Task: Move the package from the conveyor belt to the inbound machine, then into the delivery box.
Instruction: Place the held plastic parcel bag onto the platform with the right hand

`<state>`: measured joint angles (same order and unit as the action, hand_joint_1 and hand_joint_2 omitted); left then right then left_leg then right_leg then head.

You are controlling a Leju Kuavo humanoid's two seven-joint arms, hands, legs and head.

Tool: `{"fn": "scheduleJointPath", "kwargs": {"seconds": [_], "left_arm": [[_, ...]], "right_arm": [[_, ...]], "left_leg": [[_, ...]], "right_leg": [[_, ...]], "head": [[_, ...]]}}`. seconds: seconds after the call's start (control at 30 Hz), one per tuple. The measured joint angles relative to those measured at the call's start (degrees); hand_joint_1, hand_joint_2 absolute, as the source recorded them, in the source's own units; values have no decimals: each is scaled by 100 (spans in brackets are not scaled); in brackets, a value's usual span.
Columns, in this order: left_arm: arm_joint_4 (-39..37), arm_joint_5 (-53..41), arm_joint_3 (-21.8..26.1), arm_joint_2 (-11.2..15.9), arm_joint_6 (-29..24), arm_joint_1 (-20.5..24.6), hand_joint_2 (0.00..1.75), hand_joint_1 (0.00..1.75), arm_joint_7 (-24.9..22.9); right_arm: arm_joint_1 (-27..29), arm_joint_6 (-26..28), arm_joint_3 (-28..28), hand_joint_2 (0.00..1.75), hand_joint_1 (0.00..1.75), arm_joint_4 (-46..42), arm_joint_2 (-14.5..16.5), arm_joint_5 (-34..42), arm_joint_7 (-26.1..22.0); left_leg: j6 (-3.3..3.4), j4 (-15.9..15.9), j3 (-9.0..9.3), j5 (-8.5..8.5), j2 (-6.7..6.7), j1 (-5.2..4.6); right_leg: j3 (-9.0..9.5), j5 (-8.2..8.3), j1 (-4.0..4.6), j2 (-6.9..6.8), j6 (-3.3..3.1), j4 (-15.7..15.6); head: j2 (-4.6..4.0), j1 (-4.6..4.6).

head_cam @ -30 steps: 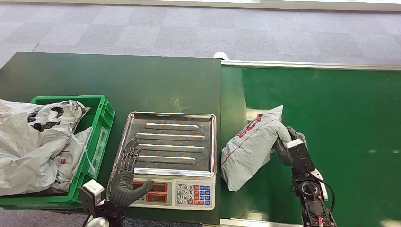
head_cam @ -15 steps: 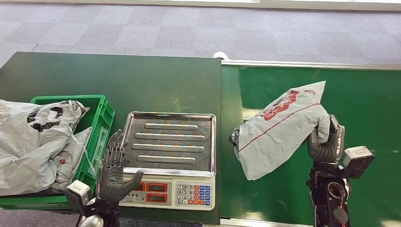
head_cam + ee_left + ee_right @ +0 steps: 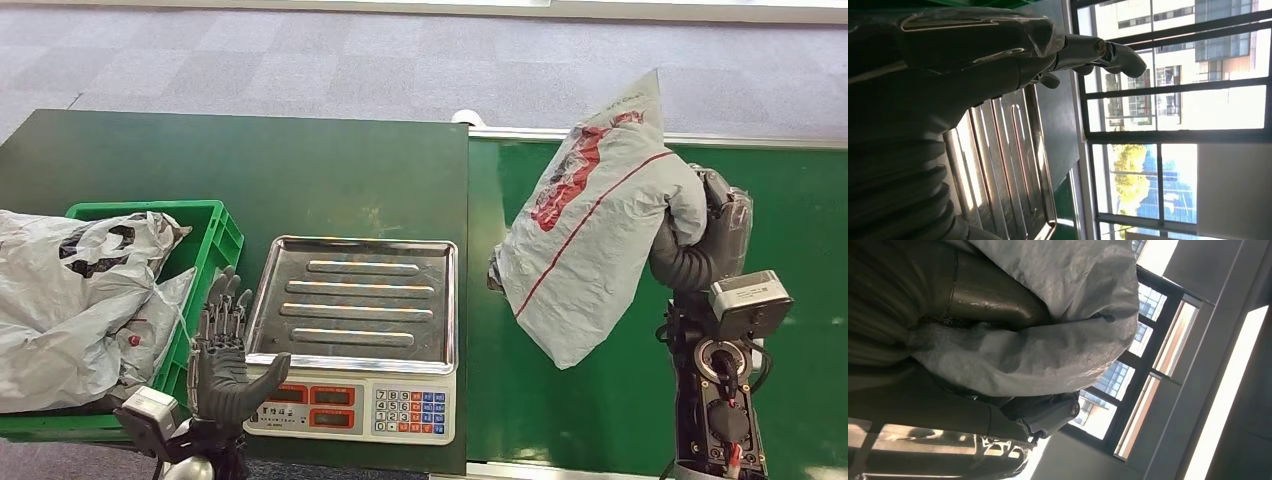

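Note:
My right hand (image 3: 700, 245) grips a grey plastic package (image 3: 590, 240) with red print and holds it up above the green conveyor belt (image 3: 780, 200). The package hangs tilted, its lower end just right of the scale. Up close the grey package (image 3: 1048, 335) wraps over my right hand (image 3: 973, 300). The inbound machine is a scale with a steel tray (image 3: 355, 300) and a keypad (image 3: 405, 408). My left hand (image 3: 225, 350) stands upright with fingers apart at the scale's front left corner, holding nothing. The same left hand (image 3: 948, 65) shows beside the steel tray (image 3: 1008, 160).
A green crate (image 3: 205, 255) at the left holds several grey bags (image 3: 70, 300). The scale and crate stand on a dark green table (image 3: 250, 160). Grey carpet floor (image 3: 400, 60) lies beyond. A metal rail (image 3: 760, 138) edges the belt's far side.
My right hand has lifted the package off the belt and raised it high, tilting it upright. My left hand has slid left, from over the scale's display toward the crate.

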<state>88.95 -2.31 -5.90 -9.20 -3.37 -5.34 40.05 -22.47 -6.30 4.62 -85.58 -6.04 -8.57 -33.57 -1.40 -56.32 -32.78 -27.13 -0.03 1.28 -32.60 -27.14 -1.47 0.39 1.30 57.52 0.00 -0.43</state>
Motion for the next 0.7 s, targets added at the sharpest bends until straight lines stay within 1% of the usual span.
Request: {"fn": "scheduleJointPath", "kwargs": {"seconds": [0.07,0.2,0.3,0.43,0.7], "left_arm": [[66,-17,-8,4,-83,4,175,0,1],[115,-13,-78,5,-128,18,175,0,-1],[133,-7,-100,6,-142,17,175,0,0],[136,-7,-116,7,-143,17,175,0,-1],[136,-7,-119,7,-143,17,175,0,-1]], "right_arm": [[-248,-6,184,175,175,116,-28,-126,93],[-848,-30,660,175,175,654,-22,-362,235],[-1104,-28,877,175,175,934,4,-397,251],[-1248,-26,1009,175,175,1118,23,-403,253],[-1360,-24,1110,175,175,1306,35,-406,253]], "left_leg": [[0,0,0,0,5,0],[0,0,6,3,5,1],[0,0,3,4,-3,1],[0,0,-3,3,-3,0],[1,0,-5,3,-3,0]], "right_leg": [[0,2,0,2,-1,1],[0,4,1,1,-3,1],[0,3,1,-7,-2,2],[-1,2,1,-8,-1,2],[-5,2,0,-7,-2,1]], "head": [[0,-1],[0,-1],[0,-1],[0,-1],[0,-1]]}}
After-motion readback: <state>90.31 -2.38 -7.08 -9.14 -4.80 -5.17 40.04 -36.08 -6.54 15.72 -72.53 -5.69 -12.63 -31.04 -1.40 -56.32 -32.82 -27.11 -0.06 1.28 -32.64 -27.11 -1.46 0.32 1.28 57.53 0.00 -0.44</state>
